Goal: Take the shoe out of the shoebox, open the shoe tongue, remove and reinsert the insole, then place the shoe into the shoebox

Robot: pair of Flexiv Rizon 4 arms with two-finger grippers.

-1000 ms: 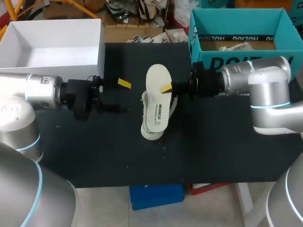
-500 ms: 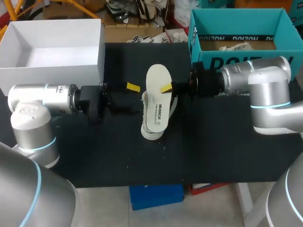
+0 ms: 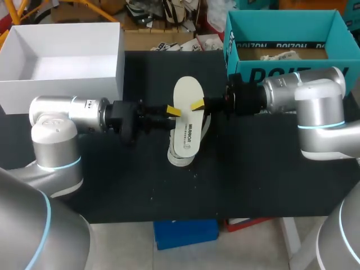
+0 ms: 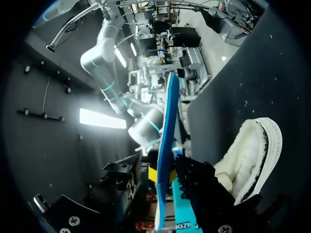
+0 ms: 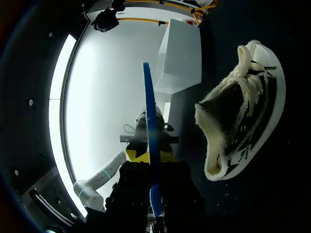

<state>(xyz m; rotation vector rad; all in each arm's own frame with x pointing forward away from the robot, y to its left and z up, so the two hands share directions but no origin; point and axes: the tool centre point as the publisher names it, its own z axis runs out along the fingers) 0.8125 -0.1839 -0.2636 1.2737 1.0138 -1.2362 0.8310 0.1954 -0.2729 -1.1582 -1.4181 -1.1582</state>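
Note:
The white insole (image 3: 187, 115) hangs in the air over the middle of the black table, blue underside down. My right gripper (image 3: 198, 105) is shut on its right edge; the right wrist view shows the insole (image 5: 150, 121) edge-on, rising out of that gripper (image 5: 151, 165). My left gripper (image 3: 171, 111) is at the insole's left edge, open, with the edge (image 4: 165, 145) standing between its fingers (image 4: 163, 194). The white shoe (image 3: 179, 157) stands on its sole on the table under the insole. Its fleecy opening (image 4: 252, 155) faces both wrist views (image 5: 233, 126).
A teal shoebox (image 3: 287, 39) stands open at the back right, behind my right arm. A white open box (image 3: 62, 56) stands at the back left and also shows beyond the insole (image 5: 180, 58). Bare black table (image 3: 169, 191) lies in front of the shoe.
My left arm has come in to the right until its fingers reach the insole's left edge, and the fingers have narrowed. My right arm and the insole have stayed put.

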